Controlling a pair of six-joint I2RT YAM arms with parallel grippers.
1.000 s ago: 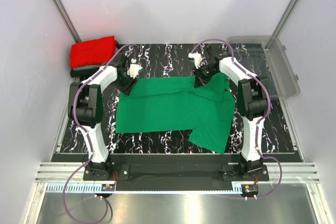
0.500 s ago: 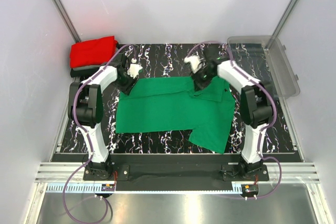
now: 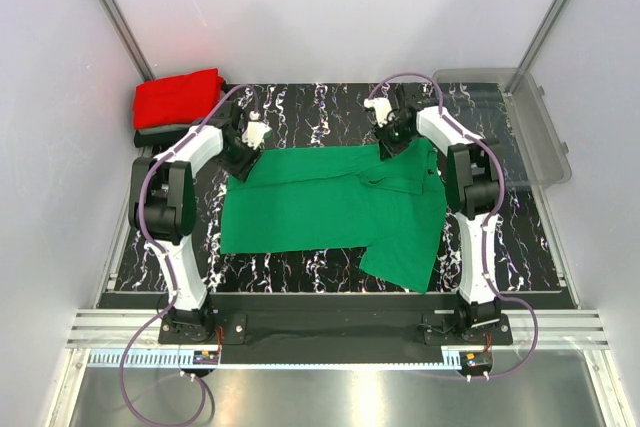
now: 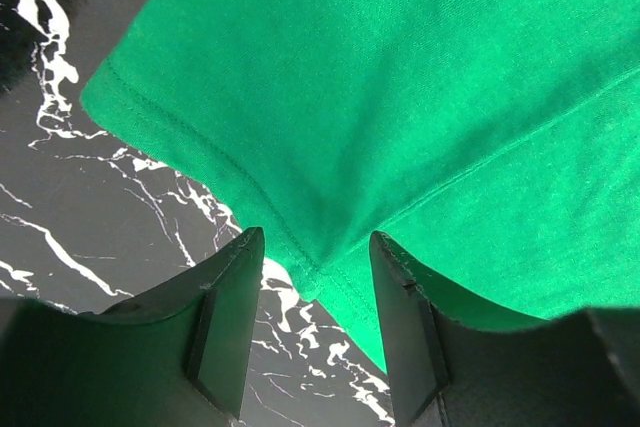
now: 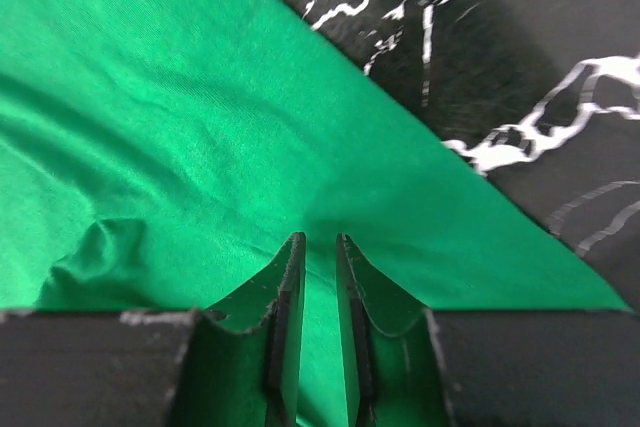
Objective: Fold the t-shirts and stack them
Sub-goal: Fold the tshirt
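No words, numbers or signs can be read in these pictures. A pale strip (image 3: 330,360) runs along the near edge, below the arm bases. It has tiny dark marks on it, but they are too small to read. The green t-shirt (image 3: 320,212) is plain, with nothing printed on the cloth that shows.
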